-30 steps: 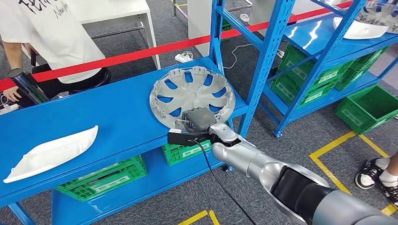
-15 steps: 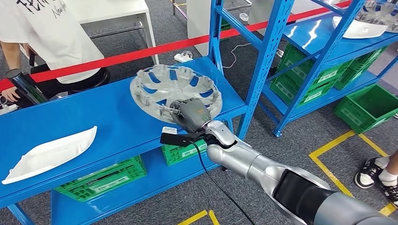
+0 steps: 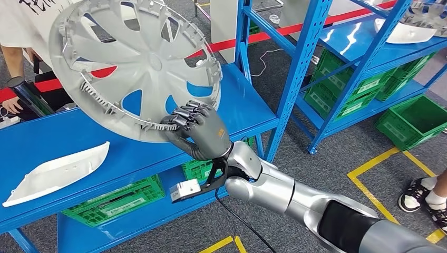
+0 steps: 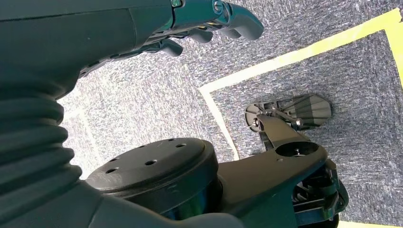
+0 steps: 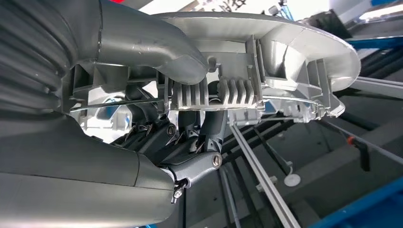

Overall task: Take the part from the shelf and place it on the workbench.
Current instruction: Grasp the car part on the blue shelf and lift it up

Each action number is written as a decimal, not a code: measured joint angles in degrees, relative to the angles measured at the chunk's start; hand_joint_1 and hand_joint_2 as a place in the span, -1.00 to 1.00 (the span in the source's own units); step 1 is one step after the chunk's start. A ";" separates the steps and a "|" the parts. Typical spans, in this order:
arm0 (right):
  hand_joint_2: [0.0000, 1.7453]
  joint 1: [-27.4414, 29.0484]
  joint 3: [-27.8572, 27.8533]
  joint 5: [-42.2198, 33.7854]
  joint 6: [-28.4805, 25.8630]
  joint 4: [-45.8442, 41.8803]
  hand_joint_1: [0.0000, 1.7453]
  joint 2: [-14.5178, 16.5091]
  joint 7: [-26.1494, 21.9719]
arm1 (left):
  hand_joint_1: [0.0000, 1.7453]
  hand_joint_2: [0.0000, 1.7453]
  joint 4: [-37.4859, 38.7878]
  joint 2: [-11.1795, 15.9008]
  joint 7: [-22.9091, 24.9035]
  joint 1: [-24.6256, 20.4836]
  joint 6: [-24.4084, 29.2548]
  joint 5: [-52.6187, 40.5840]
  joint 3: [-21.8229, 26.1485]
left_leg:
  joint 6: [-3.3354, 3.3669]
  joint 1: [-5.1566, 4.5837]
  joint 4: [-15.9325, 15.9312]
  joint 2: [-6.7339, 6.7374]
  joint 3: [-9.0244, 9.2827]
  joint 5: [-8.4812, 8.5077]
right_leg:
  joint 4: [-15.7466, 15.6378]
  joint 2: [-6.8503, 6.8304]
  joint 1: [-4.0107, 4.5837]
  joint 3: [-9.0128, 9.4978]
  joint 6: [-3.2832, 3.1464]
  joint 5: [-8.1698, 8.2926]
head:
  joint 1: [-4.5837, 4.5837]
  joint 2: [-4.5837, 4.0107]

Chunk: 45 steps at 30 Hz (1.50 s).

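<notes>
A silver wheel cover (image 3: 134,66) with several spoke openings is lifted clear of the blue shelf (image 3: 132,142) and tilted up toward me. My right hand (image 3: 197,129) grips its lower rim, fingers curled over the ribbed edge. In the right wrist view the thumb (image 5: 152,45) presses on one face of the wheel cover (image 5: 285,52) and the dark fingers (image 5: 209,128) wrap the other. My left hand (image 4: 209,21) hangs beside my body over grey carpet, fingers loosely curled, holding nothing.
A white curved panel (image 3: 55,171) lies on the shelf's left end. Blue uprights (image 3: 300,68) stand to the right, with green crates (image 3: 113,203) below. A seated person in a white shirt (image 3: 31,37) is behind red tape (image 3: 248,39). Someone's sneakered feet (image 3: 424,197) stand at right.
My right hand has raised the wheel cover off the shelf, up and to the left, and tipped it from nearly flat to steeply upright, close to the camera.
</notes>
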 joint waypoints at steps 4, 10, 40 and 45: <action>1.00 0.91 1.04 -0.33 -0.73 -2.11 1.00 -0.99 0.23 | -1.00 1.00 0.00 -0.01 0.35 -0.07 0.23 -0.72 0.03 | 0.00 0.00 0.00 0.00 0.00 0.00 | -0.03 0.00 -0.01 0.00 0.00 0.00 | 0.01 0.00; 1.00 1.88 1.82 -2.72 -1.34 -3.74 1.00 -2.22 0.51 | -1.00 1.00 0.02 -0.03 0.37 -0.17 0.51 -0.93 0.05 | -0.01 0.00 -0.04 0.01 -0.01 -0.05 | -0.12 0.01 -0.01 0.01 0.00 0.00 | 0.01 0.00; 1.00 2.57 3.67 -0.22 3.16 -6.44 1.00 -1.34 2.99 | -1.00 1.00 -0.01 0.15 1.69 -0.22 0.01 0.78 2.01 | -0.25 0.94 0.66 0.25 0.24 -0.29 | 1.23 0.03 -1.13 0.01 2.13 -0.03 | 0.59 0.00; 1.00 2.15 3.72 0.05 3.04 -6.50 1.00 -0.76 3.02 | -1.00 1.00 0.02 0.17 1.67 0.11 0.24 0.79 2.55 | -2.05 1.13 3.13 0.24 -1.28 -2.30 | 0.93 0.00 -1.10 -1.31 -0.53 1.20 | 0.55 0.00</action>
